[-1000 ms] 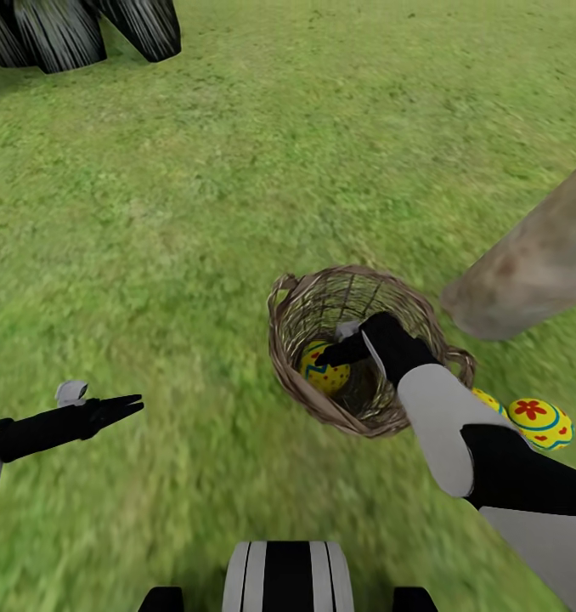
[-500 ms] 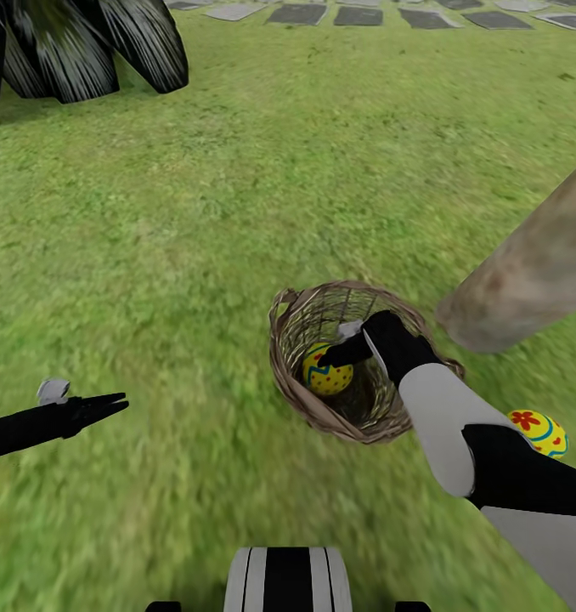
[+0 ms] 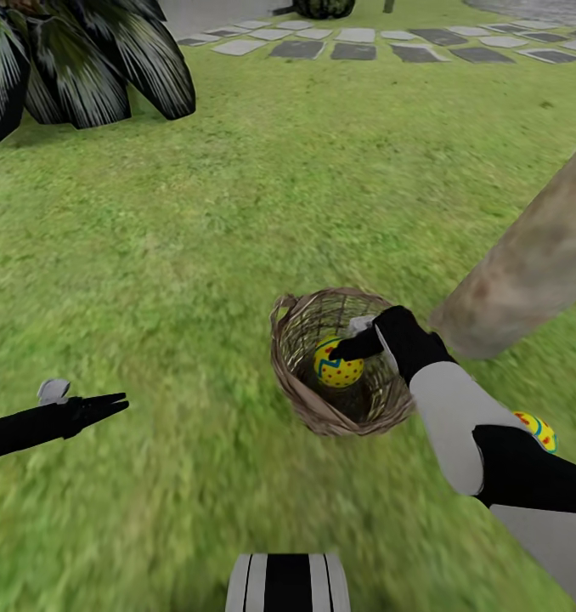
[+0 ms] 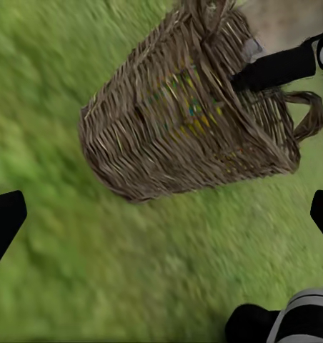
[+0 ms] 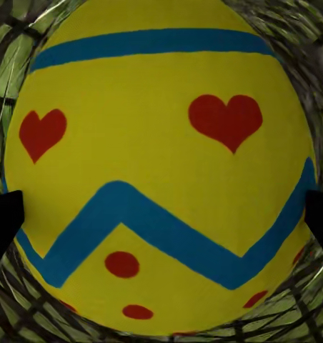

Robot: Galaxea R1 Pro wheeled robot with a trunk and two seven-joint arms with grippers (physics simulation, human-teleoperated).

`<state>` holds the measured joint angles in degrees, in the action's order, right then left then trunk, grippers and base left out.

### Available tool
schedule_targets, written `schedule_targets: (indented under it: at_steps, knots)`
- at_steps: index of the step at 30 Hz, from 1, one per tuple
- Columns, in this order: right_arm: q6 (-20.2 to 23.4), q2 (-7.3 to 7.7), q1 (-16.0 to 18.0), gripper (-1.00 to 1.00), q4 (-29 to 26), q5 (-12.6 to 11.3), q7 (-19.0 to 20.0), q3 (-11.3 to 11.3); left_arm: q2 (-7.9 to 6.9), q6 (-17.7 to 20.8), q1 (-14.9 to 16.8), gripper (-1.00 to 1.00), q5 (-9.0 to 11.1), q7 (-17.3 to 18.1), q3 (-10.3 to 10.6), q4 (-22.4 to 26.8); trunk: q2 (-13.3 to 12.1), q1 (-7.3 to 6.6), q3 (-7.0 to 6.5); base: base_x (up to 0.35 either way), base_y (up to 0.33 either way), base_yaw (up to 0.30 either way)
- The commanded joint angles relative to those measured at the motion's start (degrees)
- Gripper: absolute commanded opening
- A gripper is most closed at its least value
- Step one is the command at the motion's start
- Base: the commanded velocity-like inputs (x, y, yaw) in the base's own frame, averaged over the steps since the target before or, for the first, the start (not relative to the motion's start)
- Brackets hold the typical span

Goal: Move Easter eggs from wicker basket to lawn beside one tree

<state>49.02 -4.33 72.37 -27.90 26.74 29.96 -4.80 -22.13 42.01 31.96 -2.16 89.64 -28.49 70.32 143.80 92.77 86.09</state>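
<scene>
**Last egg in the basket: right gripper on it, lift under way**

Step in hand, as I judge it: taking out the egg that remains in the wicker basket point(image 3: 339, 361); the basket stands on the lawn point(image 3: 237, 221) just beside the foot of the tree trunk point(image 3: 526, 272); the right gripper point(image 3: 349, 347) reaches in over the rim and sits against the Easter egg point(image 3: 337, 363), yellow with a blue zigzag and red dots; in the right wrist view the egg point(image 5: 161, 168) sits between the two dark fingertips point(image 5: 4, 229), one at each flank, so the gripper looks closed on it, though actual contact is not plain; another egg point(image 3: 539, 429) lies on the grass past the right forearm, near the trunk base; a third I cannot locate.

Left gripper point(image 3: 110, 403) hovers over bare grass well apart from the basket, its fingers wide open, carrying nothing; its wrist camera looks at the basket's woven side point(image 4: 183, 114), tilted in that view.

Next move calls for: a straight lift clear of the rim without snagging the weave, then a short carry to the grass by the trunk, setting down near the egg already there.

Against half a second ago: the egg sits higher inside the basket and nearer the rim; the head camera has tilted up, bringing more of the stepping-stone path point(image 3: 356, 47) into sight; left arm much as before.
</scene>
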Motion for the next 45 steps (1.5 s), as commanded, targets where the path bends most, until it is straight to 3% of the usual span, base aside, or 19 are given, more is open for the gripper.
schedule_targets:
  at_steps: [1, 9, 13, 14, 16, 20, 24, 29, 31, 33, 34, 36, 39, 40, 45]
  knots:
    - [0.6, 0.17, 0.0, -1.0, -1.3, 0.5, 0.4, -0.5, 0.02, 0.6, 0.0, 1.0, -0.2, 0.4, 0.0, 0.0, 0.0, -0.03, -0.19, -0.006, 0.0, 0.0]
    - [1.5, 0.8, -0.1, -1.0, -3.2, 0.6, 4.2, -0.5, 0.07, 0.6, 0.0, 1.0, -0.2, 0.4, -0.1, 0.1, -0.1, -0.24, -1.96, -0.113, 0.0, 0.0]
    - [1.6, 2.03, -0.3, -1.0, -4.6, 0.3, 5.6, -0.5, 0.07, 0.6, 0.0, 1.0, -0.2, 0.4, -0.1, 0.0, -0.2, -0.34, -2.85, -0.001, 0.0, 0.0]
    - [2.3, 2.52, -0.5, -1.0, -7.8, 0.6, 9.2, -0.4, 0.06, 0.6, 0.0, 1.0, -0.2, 0.4, -0.1, 0.0, -0.2, -0.37, -3.07, 0.0, 0.0, 0.0]
    - [5.9, 3.71, -1.5, -1.0, -12.8, 0.6, 11.6, -0.4, 0.07, 0.7, 0.0, 1.0, -0.2, 0.4, -0.1, 0.1, -0.2, -0.42, -3.51, 0.0, 0.0, 0.0]
    - [8.0, 4.22, -6.8, -1.0, -24.7, 0.5, 12.4, -0.4, 0.07, 0.7, 0.0, 1.0, -0.2, 0.4, -0.1, 0.0, -0.3, -0.52, -4.4, 0.0, 0.0, 0.0]
    - [8.2, 4.26, -11.0, -1.0, -32.6, 0.4, 12.5, -0.4, 0.07, 0.7, 0.0, 1.0, -0.2, 0.4, -0.1, 0.0, -0.3, -0.62, -5.28, -0.085, 0.0, 0.0]
    - [8.3, 3.97, -18.6, -1.0, -49.1, 0.0, 12.5, -0.4, 0.07, 0.7, 0.0, 1.0, -0.2, 0.4, -0.1, 0.0, -0.4, -0.75, -6.39, -0.284, 0.0, 0.0]
    - [8.3, 4.0, -20.0, -1.0, -53.4, -0.2, 15.7, -0.6, 0.07, 0.7, 0.0, 1.0, -0.2, 0.4, -0.1, 0.0, -0.4, -0.8, -6.84, -0.053, 0.0, 0.0]
    - [8.3, 4.29, -20.3, -1.0, -54.7, -0.3, 26.2, -1.8, -0.01, 0.5, 0.0, 1.0, -0.1, 0.4, 0.0, 0.0, -0.4, -0.86, -7.28, -0.009, 0.0, 0.0]
    - [8.3, 4.27, -20.3, -1.0, -54.7, -0.4, 27.4, -4.0, -0.01, 0.5, 0.0, 1.0, -0.2, 0.4, 0.0, 0.0, -0.4, -0.88, -7.5, -0.001, 0.0, 0.0]
    - [8.3, 4.24, -20.4, -1.0, -54.8, -0.5, 29.2, -7.7, -0.02, 0.5, 0.0, 1.0, -0.2, 0.4, 0.0, 0.0, -0.5, -0.93, -7.94, 0.0, 0.0, 0.0]
    - [8.1, 4.23, -22.1, -1.0, -54.9, -0.6, 30.0, -8.6, -0.02, 0.5, 0.0, 1.0, -0.3, 0.4, 0.0, 0.0, -0.5, -1.01, -8.61, -0.012, 0.0, 0.0]
    - [8.0, 4.24, -22.8, -1.0, -54.8, -0.6, 32.2, -8.9, -0.02, 0.5, 0.0, 1.0, -0.3, 0.4, 0.1, -0.1, -0.5, -1.04, -8.83, -0.31, 0.0, 0.0]
    - [8.0, 4.24, -23.0, -1.0, -54.7, -0.6, 32.9, -9.9, -0.02, 0.5, 0.0, 1.0, -0.2, 0.4, 0.0, -0.1, -1.6, -1.65, -9.83, -0.339, 0.0, 0.0]
